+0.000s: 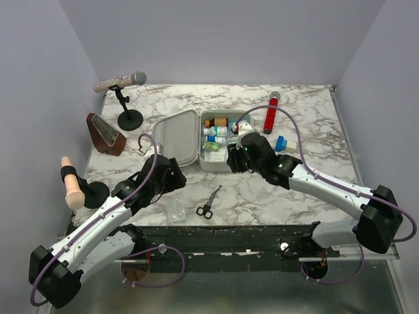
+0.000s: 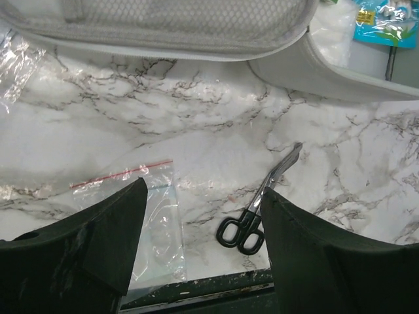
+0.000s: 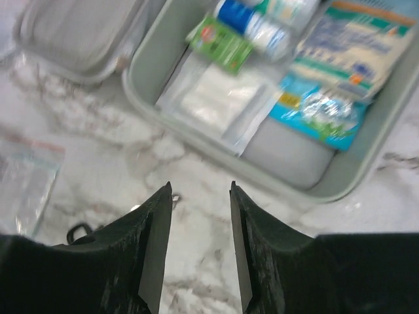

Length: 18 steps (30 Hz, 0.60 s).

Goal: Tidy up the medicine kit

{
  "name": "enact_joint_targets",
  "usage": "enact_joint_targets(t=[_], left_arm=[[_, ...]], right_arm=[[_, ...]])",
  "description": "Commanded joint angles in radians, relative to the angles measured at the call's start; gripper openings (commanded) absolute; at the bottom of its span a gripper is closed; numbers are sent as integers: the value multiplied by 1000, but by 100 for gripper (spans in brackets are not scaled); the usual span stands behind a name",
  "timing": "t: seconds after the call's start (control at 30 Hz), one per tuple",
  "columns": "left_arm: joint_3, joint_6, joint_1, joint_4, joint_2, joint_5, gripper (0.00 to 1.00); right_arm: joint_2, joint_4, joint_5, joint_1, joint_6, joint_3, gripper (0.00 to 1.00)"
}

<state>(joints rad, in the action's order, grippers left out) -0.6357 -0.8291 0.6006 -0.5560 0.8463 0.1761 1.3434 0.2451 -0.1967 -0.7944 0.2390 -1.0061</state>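
Observation:
The medicine kit [image 1: 171, 135] lies open at the table's middle, lid flat to the left, its tray [image 1: 220, 165] filled with packets and small bottles. My right gripper [image 1: 232, 157] hovers over the tray's near rim [image 3: 196, 139], open with nothing between its fingers. Inside the tray lie a white gauze packet [image 3: 219, 98], a green packet [image 3: 221, 43] and a blue-teal packet [image 3: 319, 108]. My left gripper [image 1: 173, 178] stands open and empty near the lid's front edge [image 2: 177, 29]. Black-handled scissors [image 2: 256, 210] and a clear zip bag [image 2: 149, 222] lie on the marble just below it.
A red cylinder [image 1: 270, 116] and a small blue item [image 1: 281, 143] sit right of the kit. At the left are a microphone on a stand [image 1: 124, 98], a brown metronome [image 1: 105, 134] and a beige cylinder on a black base [image 1: 72, 186]. Scissors [image 1: 208, 204] and bag [image 1: 175, 208] lie near the front edge.

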Motion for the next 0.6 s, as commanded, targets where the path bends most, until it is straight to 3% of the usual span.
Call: enact_joint_targets(t=[0.0, 0.37, 0.57], left_arm=[[67, -116, 40, -96, -65, 88, 80], [88, -59, 198, 89, 60, 14, 80], [-47, 44, 372, 160, 379, 32, 80]], right_arm=[[-49, -18, 37, -133, 75, 158, 50], [-64, -170, 146, -172, 224, 382, 50], [-136, -138, 89, -172, 240, 419, 50]])
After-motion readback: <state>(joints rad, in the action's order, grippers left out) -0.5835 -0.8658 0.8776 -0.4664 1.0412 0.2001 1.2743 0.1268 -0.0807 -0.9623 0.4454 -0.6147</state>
